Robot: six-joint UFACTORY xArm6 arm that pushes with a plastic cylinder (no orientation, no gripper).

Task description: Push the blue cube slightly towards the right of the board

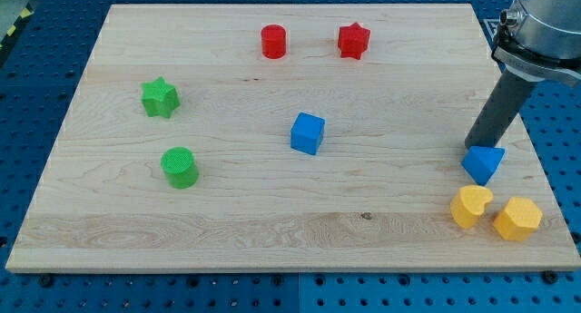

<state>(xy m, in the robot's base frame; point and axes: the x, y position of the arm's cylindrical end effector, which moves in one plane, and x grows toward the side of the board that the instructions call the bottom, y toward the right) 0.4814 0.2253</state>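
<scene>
My tip (pixel 471 148) (a bare rod, no gripper to spread) touches the blue wedge-like block (pixel 483 163); I should circle left of the blue cube (pixel 308 133), then nudge gently rightward.

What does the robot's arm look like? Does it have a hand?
No hand here. The arm ends in a straight dark grey rod, round like a thick stick. Above it sits a wider silver-grey metal collar with a dark band around it. My tip is the rod's plain lower end, just above and left of a blue block. No cables or markings show.
</scene>
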